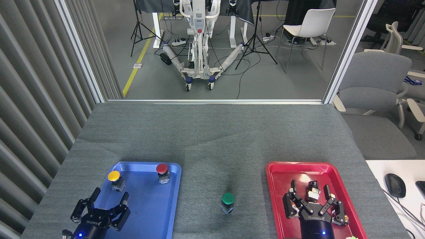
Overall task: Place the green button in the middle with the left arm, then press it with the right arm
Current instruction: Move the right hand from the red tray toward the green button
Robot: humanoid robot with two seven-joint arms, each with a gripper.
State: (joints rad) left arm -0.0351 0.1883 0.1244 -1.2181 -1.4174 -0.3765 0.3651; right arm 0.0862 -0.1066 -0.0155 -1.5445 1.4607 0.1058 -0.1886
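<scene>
Lower centre: the green button (227,202) stood upright on the bare bench (212,139) between the blue tray (172,186) and red tray (270,186), well apart from the left arm (99,207) and right arm (310,202), jaws spread, empty.

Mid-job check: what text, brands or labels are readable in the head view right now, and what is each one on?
"ROBOTIQ", white letters, upside down in this view: on the left gripper.
"ROBOTIQ", same white lettering, also inverted: on the right gripper.
Green button, yellow button, red button: no readable marking.
</scene>
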